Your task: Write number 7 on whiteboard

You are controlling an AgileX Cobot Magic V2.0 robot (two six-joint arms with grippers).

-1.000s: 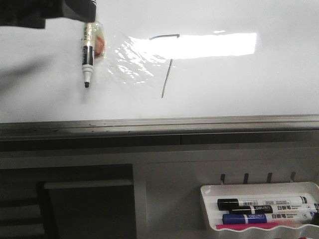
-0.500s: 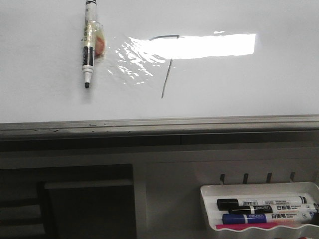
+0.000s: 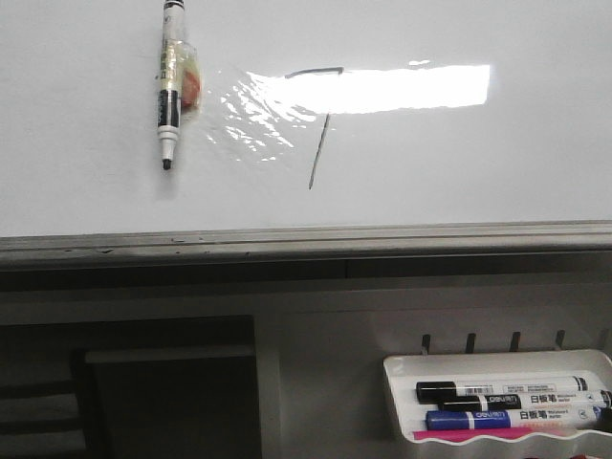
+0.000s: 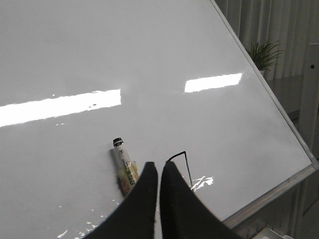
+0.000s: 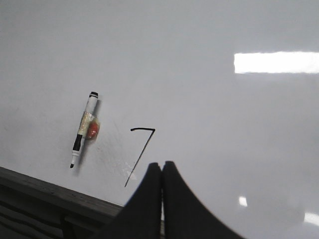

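The number 7 point(image 3: 320, 148) is drawn in thin dark line on the whiteboard point(image 3: 459, 163), partly inside a bright glare. A white marker point(image 3: 169, 86) with a black tip and a taped orange piece sits against the board left of the 7, tip down, held by nothing. My left gripper point(image 4: 159, 164) is shut and empty, away from the board, with the marker point(image 4: 124, 167) and the 7 point(image 4: 188, 169) beyond it. My right gripper point(image 5: 162, 164) is shut and empty, facing the 7 point(image 5: 141, 155) and the marker point(image 5: 83, 128). Neither gripper shows in the front view.
The board's grey metal lower edge point(image 3: 306, 239) runs across the front view. Below it at the right hangs a small white tray point(image 3: 402, 368) with several markers point(image 3: 507, 392). A wrinkled shiny patch point(image 3: 253, 120) lies between the marker and the 7.
Earlier my left gripper was at the marker's upper end in the front view's top left; it has drawn away out of that view. The marker has stayed on the board.
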